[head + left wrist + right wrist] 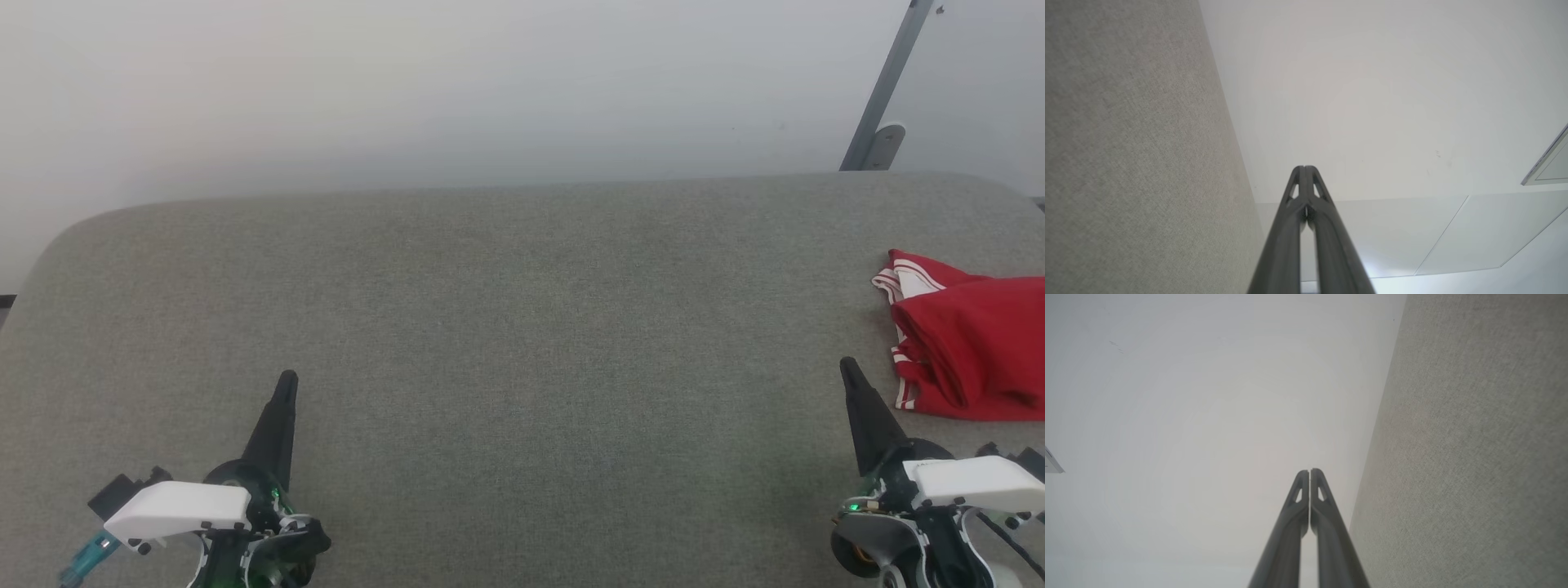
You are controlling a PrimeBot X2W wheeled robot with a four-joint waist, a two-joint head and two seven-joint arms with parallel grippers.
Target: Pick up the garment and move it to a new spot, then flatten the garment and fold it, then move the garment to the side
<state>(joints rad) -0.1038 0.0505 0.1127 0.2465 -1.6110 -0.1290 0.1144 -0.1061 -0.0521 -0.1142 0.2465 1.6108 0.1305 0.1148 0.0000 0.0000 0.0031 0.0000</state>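
Head view, inspected first: finds the garment [971, 343] lying folded into a compact bundle on the grey textile surface [522, 327], hard against that surface's right edge and cut off there by the frame. Notes red cloth with white, red-striped trim at the end turned toward the surface's middle; cannot make out any lettering. Locates the left gripper [286, 380] low over the surface's near left part, well apart from the garment, long dark fingers pressed together into a single point and clamped on nothing. Locates the right gripper [847, 365] over the surface's near right part, tip near the garment's near hem, with a strip of bare surface showing between. Records its fingers likewise closed together and empty. Sees both tips aimed toward the surface's far edge. Registers white housings [180, 502] behind each pair of fingers at the surface's near edge, each with a small green light. Beyond the surface's far edge, notes a plain pale wall [490, 82] and a slanted grey metal strut [886, 90] with a foot bracket above the surface's far right corner. Left wrist view: confirms the two fingers meeting at the tips, a thin slit lower down, the surface running along one side and pale wall past its edge. Right wrist view: confirms the same, fingers side by side with only a hairline seam between, surface alongside, bare wall beyond its far edge.
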